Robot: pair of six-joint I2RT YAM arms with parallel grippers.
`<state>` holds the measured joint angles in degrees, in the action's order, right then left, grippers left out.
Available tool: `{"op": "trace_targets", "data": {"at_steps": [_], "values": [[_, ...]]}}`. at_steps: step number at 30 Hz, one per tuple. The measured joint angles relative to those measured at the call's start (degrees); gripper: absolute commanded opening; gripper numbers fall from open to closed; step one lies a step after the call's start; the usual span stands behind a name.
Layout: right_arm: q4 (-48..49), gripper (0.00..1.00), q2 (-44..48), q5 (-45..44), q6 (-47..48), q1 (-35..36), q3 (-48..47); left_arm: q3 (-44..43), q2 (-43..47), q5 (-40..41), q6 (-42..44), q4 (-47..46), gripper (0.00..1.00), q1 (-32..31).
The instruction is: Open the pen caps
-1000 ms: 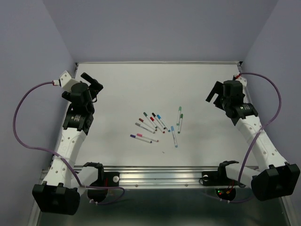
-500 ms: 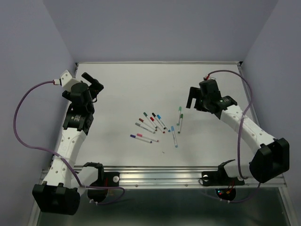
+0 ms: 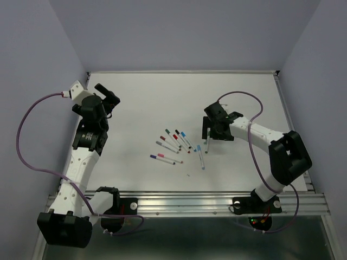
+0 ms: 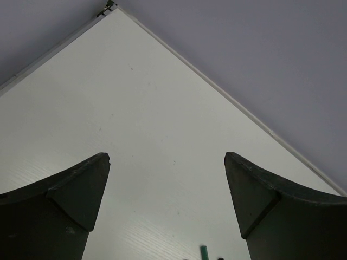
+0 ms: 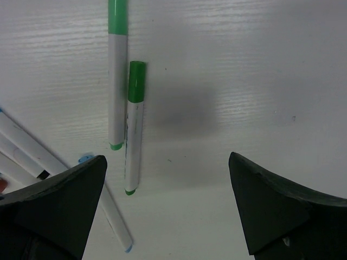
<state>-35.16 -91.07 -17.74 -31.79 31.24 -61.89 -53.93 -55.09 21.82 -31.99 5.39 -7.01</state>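
Observation:
Several white pens lie in a loose cluster at the table's middle, each with its coloured pen cap on. In the right wrist view two green pens lie side by side, their green pen caps pointing away from me. My right gripper hovers open over them, and both pens lie left of the midline between its fingers. A light blue pen runs under the left finger. My left gripper hangs open at the far left, away from the pens. Its wrist view shows bare table and one green cap at the bottom edge.
The white table is closed in by lilac walls at the back and both sides. A metal rail runs along the near edge between the arm bases. Purple cables loop beside each arm.
My right arm has swung from the back right corner in toward the middle and now sits over the green pens. The left arm has not moved. Both grippers stayed open.

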Motion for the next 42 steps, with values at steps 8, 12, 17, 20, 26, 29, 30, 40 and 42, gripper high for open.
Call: {"op": "trace_targets", "data": {"at_steps": [8,12,17,20,26,29,30,40,42], "values": [[-0.68,1.0,-4.37,-2.25,-1.57,0.76,0.02,0.04,0.85,0.02,0.0,0.0,0.99,0.0],[-0.61,1.0,-5.38,-2.49,-1.66,1.44,0.28,0.04,0.94,0.04,0.0,0.0,0.99,0.0],[-0.7,1.0,-6.58,-2.45,-1.66,1.9,1.01,0.2,0.94,0.04,0.0,0.0,0.99,0.0],[-0.61,1.0,-6.93,-2.67,-1.66,2.01,1.01,0.44,0.94,0.07,0.0,-0.02,0.99,0.0],[-0.42,0.97,-7.48,-3.54,-1.66,2.21,1.01,0.66,0.98,0.22,0.0,0.02,0.99,0.0],[-0.04,0.86,-7.63,-3.5,-1.38,2.21,1.01,0.66,1.05,0.35,0.0,0.02,0.99,0.0],[0.46,0.85,-7.72,-3.21,-0.98,2.21,1.01,0.66,1.07,0.39,0.0,0.02,0.99,0.0],[7.04,0.64,-7.96,-0.33,0.2,2.21,2.54,0.66,1.31,0.72,0.0,0.02,0.99,0.0],[8.28,0.55,-7.98,0.2,0.42,2.21,2.84,0.66,1.31,0.72,0.0,0.02,0.99,0.0]]}}
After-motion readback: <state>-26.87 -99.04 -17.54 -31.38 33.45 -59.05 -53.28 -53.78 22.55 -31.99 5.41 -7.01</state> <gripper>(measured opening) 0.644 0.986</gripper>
